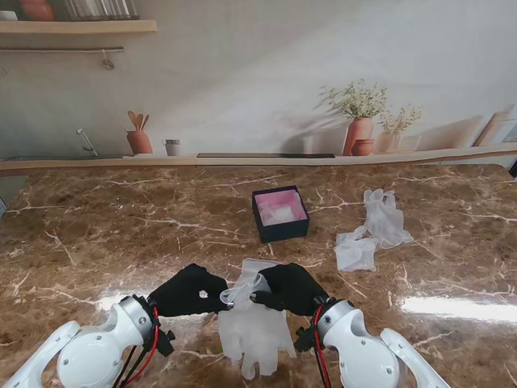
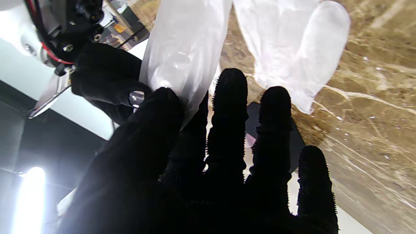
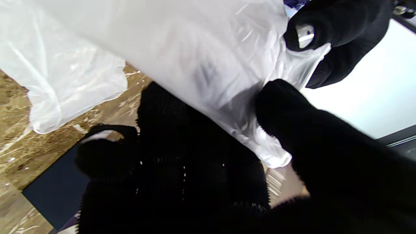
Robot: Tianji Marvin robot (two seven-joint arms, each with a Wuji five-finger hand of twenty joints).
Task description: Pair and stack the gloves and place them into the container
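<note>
Black-gloved hands, white arms, red cables

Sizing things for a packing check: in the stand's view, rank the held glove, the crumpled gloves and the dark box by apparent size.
1. Held glove, though nearest the camera.
2. Crumpled gloves.
3. Dark box.

We see translucent white gloves, more white gloves, a dark navy box lined pink, black-covered hands on white arms, and brown white-veined marble.

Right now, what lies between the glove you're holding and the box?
Only bare marble table, in the stand view. The held glove is nearest me, the box farther; the other gloves lie right.
</note>
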